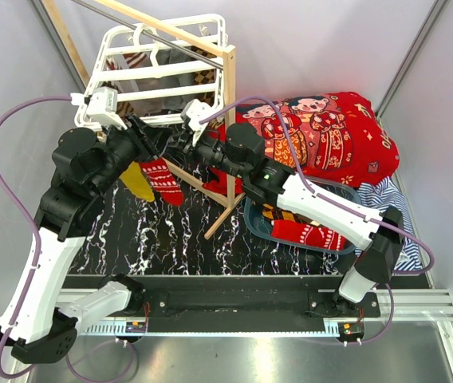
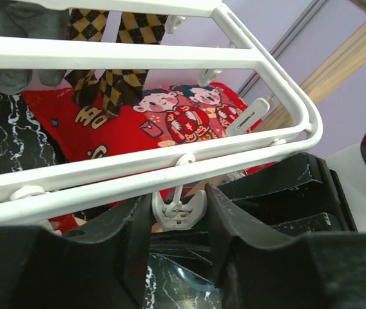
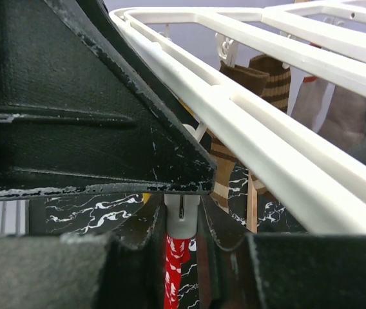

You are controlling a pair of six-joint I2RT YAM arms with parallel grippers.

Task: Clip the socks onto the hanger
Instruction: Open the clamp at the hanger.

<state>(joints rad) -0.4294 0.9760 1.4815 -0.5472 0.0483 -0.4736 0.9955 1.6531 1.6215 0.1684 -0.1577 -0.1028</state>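
Note:
The white hanger [image 1: 143, 94] hangs at the back left on a bare-wood rack. My left gripper [image 1: 156, 142] reaches under its near bar, and in the left wrist view its fingers [image 2: 131, 225] are closing around a small white clip [image 2: 178, 211]. My right gripper [image 1: 180, 144] faces it. In the right wrist view its jaws hold the clip [image 3: 183, 215], and a red sock with white marks [image 3: 175, 270] hangs loose from the clip between them. The red sock [image 1: 163, 179] and a mustard sock [image 1: 137, 182] dangle side by side. A brown striped sock [image 3: 267, 77] and a brown diamond sock [image 2: 105, 90] hang further along.
The wood rack's upright post [image 1: 230, 120] stands just right of both grippers, with a slanted pole [image 1: 222, 215] below. A red cartoon blanket [image 1: 330, 136] lies at the right. In front of it are a blue basin [image 1: 252, 219] and a blue-white striped cloth [image 1: 386, 199]. The mat [image 1: 171, 239] is black marble.

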